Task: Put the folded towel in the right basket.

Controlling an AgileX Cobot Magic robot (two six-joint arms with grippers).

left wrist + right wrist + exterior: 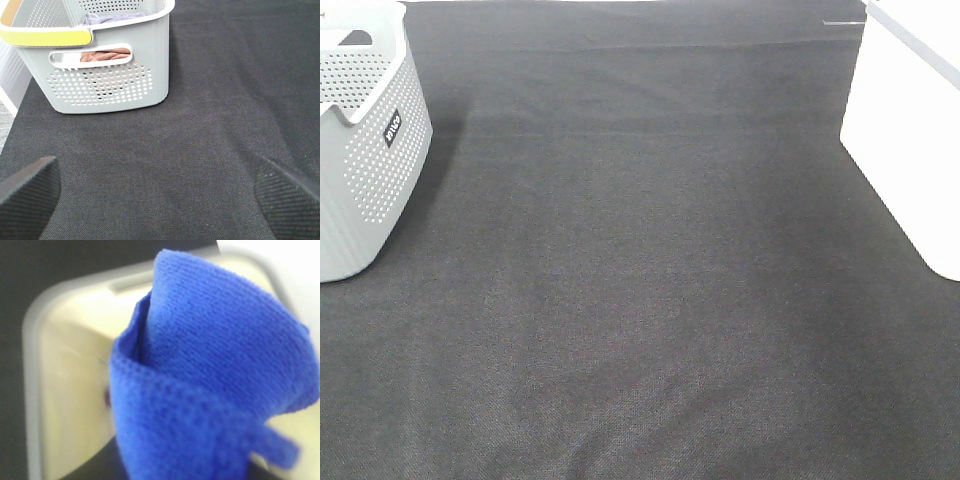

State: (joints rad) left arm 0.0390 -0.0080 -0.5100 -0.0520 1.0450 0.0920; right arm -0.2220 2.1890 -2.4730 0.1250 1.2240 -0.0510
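The blue folded towel (210, 375) fills the right wrist view, bunched up close to the camera and hanging over the open cream inside of the right basket (65, 390). My right gripper's fingers are hidden behind the towel, which appears held in them. In the exterior high view the right basket (910, 130) shows only as a white wall at the right edge, and neither gripper nor the towel shows there. My left gripper (160, 200) is open and empty, well above the dark cloth, its fingertips (27, 195) wide apart.
A grey perforated basket (365, 150) stands at the far left. In the left wrist view the grey basket (110, 75) has a yellow-edged rim and holds brownish and grey cloths. Dark cloth (640, 280) covers the table.
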